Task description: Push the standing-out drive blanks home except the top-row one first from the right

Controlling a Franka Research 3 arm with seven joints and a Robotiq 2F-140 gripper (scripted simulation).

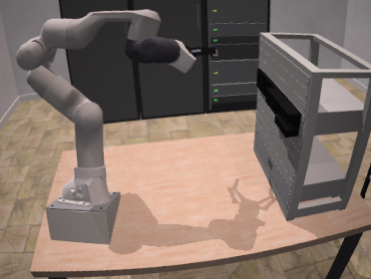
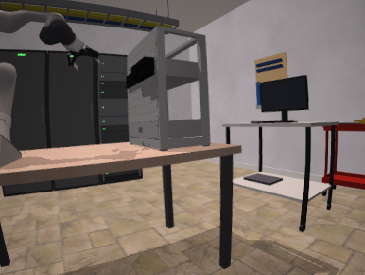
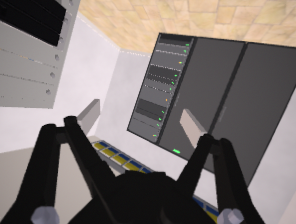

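Observation:
The grey open-frame rack (image 1: 309,70) (image 2: 201,88) stands at the right end of the wooden table (image 1: 189,169) (image 2: 98,154). The black storage chassis (image 1: 277,100) (image 2: 141,69) (image 3: 35,20) sits in the upper half of the rack's front. Some of its blanks stand out from the face; I cannot tell them apart at this size. My gripper (image 1: 211,51) (image 2: 84,55) (image 3: 142,111) is open and empty. It is high above the table, well left of the rack's front, at about the level of the rack's top.
Dark server cabinets (image 1: 165,95) (image 3: 200,95) stand behind the table. The robot base (image 1: 82,214) sits at the table's left front. Grey perforated panels (image 1: 271,154) fill the rack's front below the chassis. A side table with a monitor (image 2: 285,95) stands off to the right.

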